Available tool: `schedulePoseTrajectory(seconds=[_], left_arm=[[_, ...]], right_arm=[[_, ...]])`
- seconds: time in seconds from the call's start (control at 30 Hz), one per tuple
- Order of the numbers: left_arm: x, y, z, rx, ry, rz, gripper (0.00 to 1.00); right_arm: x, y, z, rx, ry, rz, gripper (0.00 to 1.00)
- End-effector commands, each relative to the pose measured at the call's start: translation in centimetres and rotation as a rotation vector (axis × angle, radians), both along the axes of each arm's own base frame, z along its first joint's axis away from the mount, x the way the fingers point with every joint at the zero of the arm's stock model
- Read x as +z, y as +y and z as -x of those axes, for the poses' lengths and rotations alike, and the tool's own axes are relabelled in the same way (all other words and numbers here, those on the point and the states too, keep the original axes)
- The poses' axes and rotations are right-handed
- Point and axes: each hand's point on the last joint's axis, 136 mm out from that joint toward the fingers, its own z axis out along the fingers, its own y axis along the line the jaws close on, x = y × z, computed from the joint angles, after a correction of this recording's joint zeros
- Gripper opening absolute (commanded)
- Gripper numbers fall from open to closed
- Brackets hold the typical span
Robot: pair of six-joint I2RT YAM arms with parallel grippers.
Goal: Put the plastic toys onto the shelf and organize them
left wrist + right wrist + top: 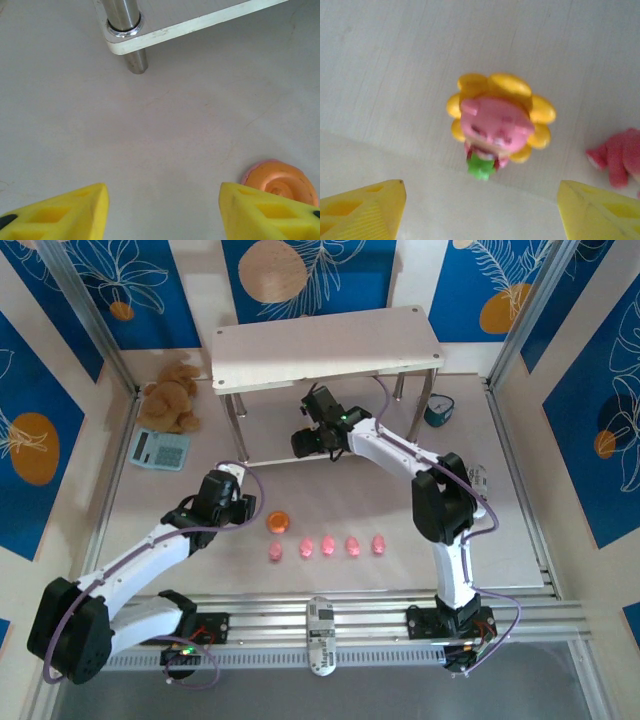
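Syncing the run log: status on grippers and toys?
Left gripper open, empty, orange piece beside it. Right gripper open, pink-and-yellow figure standing free ahead. Five pink toys on table. Nothing blocking.

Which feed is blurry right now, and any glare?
Right wrist: the pink-faced plastic figure with yellow petals is out of focus, as is the pink toy at the right edge. Left wrist: sharp, with bright highlights on the shiny metal shelf leg. Top external: evenly lit, soft shadow beneath the pale beige shelf board.
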Motion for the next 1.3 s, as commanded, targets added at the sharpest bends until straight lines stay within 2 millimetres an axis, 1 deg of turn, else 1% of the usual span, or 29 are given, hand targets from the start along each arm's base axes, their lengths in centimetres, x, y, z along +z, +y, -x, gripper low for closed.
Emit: schedulePoseTrajectory(seconds=[0.0,0.1,0.13,0.2,0.27,0.3,0.43,0.53,0.6,0.73,0.77,0.8,0.83,1.03,1.27], left_arm=[[-0.1,-0.2,0.8,-0.009,0.033,0.045,0.60],[-0.7,-1.1,1.6,-0.034,0.072,0.082,0.60],[-0.8,-1.5,1.9,-0.045,0.086,0.092,0.62],[-1.2,-2.6,2.6,-0.079,0.114,0.101,0.65],[-1.6,-4.0,3.2,-0.123,0.148,0.120,0.63],[-1.8,-4.8,3.6,-0.145,0.166,0.131,0.63],[-2.9,-7.4,4.9,-0.213,0.233,0.136,0.66],[-3.8,-8.8,5.4,-0.247,0.266,0.132,0.68],[-4.2,-9.2,5.2,-0.243,0.271,0.126,0.71],[-4.5,-10.3,4.4,-0.255,0.276,0.140,0.73],[-4.7,-10.4,4.2,-0.253,0.283,0.135,0.75],[-4.9,-10.6,4.0,-0.253,0.292,0.128,0.80],[-5.2,-10.8,3.9,-0.255,0.305,0.121,0.81],[-6.9,-11.1,3.4,-0.243,0.372,0.077,0.81],[-8.1,-10.7,3.1,-0.218,0.419,0.022,0.80]], right_arm=[[2.6,-0.3,2.7,-0.008,-0.006,-0.046,0.80],[3.6,-1.9,5.3,-0.033,0.009,-0.060,0.80],[4.0,-2.6,6.1,-0.046,0.015,-0.067,0.80],[4.4,-4.5,7.5,-0.081,0.037,-0.077,0.81],[4.6,-6.5,8.8,-0.120,0.070,-0.094,0.81],[5.0,-7.5,9.5,-0.137,0.080,-0.112,0.81],[5.3,-11.9,10.8,-0.221,0.109,-0.158,0.81],[5.6,-14.2,11.1,-0.272,0.105,-0.191,0.81],[5.9,-14.9,11.3,-0.287,0.092,-0.216,0.81],[6.5,-15.4,11.3,-0.292,0.070,-0.247,0.81],[6.6,-15.5,11.2,-0.294,0.067,-0.249,0.81],[6.6,-15.5,11.2,-0.292,0.064,-0.254,0.81],[6.7,-15.5,11.2,-0.291,0.062,-0.259,0.81],[6.6,-16.2,10.9,-0.301,0.060,-0.277,0.81],[6.2,-17.0,10.5,-0.321,0.065,-0.293,0.81]])
